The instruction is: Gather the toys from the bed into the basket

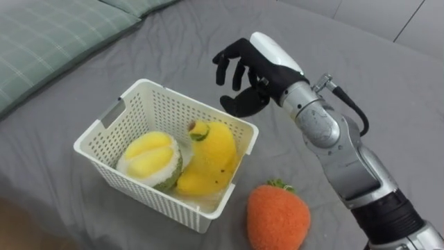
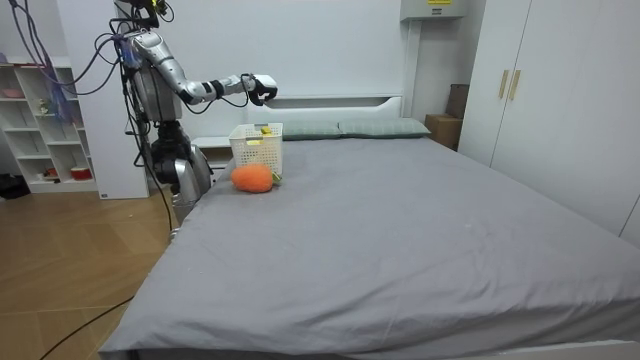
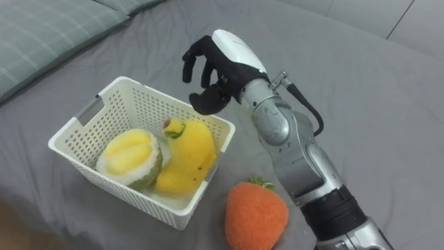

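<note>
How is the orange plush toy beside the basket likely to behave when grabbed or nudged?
The orange plush toy looks fuzzy and stuffed, so it probably squashes under a grip and weighs little. Its rounded body might roll if nudged, though the soft bedcover should damp that. Fuzzy fabric seems unlikely to slip.

Seen from above, the white perforated plastic basket [image 1: 132, 187] is open on top. A round yellow-and-green plush toy [image 1: 149, 160] and a long yellow plush toy [image 1: 211, 156] fill its 6 o'clock half, leaving room inside towards 12. The right hand [image 1: 253, 73], fingers loosely spread, hovers above the rim at 1 o'clock. A round orange plush toy [image 1: 277, 219] blocks the grey bedsheet [image 1: 388, 83] just beside the basket at 5 o'clock.
</note>
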Available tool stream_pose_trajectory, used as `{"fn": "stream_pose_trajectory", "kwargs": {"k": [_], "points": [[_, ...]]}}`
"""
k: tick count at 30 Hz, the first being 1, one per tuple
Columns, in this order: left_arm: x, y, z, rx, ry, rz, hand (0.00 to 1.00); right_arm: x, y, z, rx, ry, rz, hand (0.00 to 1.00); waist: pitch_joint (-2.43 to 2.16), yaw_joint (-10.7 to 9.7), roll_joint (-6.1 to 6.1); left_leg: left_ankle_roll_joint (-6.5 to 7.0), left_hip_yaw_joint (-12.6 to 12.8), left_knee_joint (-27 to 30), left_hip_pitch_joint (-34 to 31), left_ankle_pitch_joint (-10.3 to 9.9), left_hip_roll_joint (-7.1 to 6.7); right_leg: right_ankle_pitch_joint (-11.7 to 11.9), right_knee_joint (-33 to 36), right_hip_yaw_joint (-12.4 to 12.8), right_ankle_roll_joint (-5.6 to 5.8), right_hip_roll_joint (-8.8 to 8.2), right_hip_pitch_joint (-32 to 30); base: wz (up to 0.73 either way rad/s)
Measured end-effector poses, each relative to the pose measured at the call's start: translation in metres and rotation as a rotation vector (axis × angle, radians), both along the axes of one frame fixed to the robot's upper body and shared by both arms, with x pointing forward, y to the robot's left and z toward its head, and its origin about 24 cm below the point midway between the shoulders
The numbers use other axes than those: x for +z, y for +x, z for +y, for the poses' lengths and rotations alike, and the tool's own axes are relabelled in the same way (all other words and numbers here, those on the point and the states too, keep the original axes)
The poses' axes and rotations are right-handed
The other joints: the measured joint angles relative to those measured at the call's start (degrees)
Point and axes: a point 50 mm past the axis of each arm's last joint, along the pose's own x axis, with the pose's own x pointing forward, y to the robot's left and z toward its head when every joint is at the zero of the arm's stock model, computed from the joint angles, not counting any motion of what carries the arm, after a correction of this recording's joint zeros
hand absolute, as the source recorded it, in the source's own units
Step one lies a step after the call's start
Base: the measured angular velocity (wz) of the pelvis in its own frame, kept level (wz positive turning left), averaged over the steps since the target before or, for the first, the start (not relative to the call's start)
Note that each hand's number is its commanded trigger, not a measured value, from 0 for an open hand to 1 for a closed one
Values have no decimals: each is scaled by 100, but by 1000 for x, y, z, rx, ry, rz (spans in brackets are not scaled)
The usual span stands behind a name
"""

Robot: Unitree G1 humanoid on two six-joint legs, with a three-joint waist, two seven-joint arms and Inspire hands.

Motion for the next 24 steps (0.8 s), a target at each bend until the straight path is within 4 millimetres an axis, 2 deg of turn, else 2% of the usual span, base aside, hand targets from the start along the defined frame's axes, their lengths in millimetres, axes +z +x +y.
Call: {"fn": "stream_pose_trajectory", "kwargs": {"k": [14,19,22,24], "points": [[-1,-1,-1,-7,-14,13,0,0,0,0,0,5,3,0,-7,13,-3,0,18,-1,-12,1,5,0,3,15,0,0,-31,0],[-1,-4,0,-4,-15,20,0,-1,0,-1,0,84,27,0,-13,1,13,-1,127,-4,67,3,10,0,2,107,0,8,-12,-9],[-1,-5,1,7,-15,19,0,-10,-1,-11,-46,116,47,0,-9,-13,34,2,138,-21,136,-1,13,0,-4,123,0,9,51,-1],[-2,-9,0,18,-21,25,0,-20,-1,-26,-111,148,75,0,-14,-55,52,9,134,-13,118,-6,14,0,3,115,0,-2,54,0]]}}
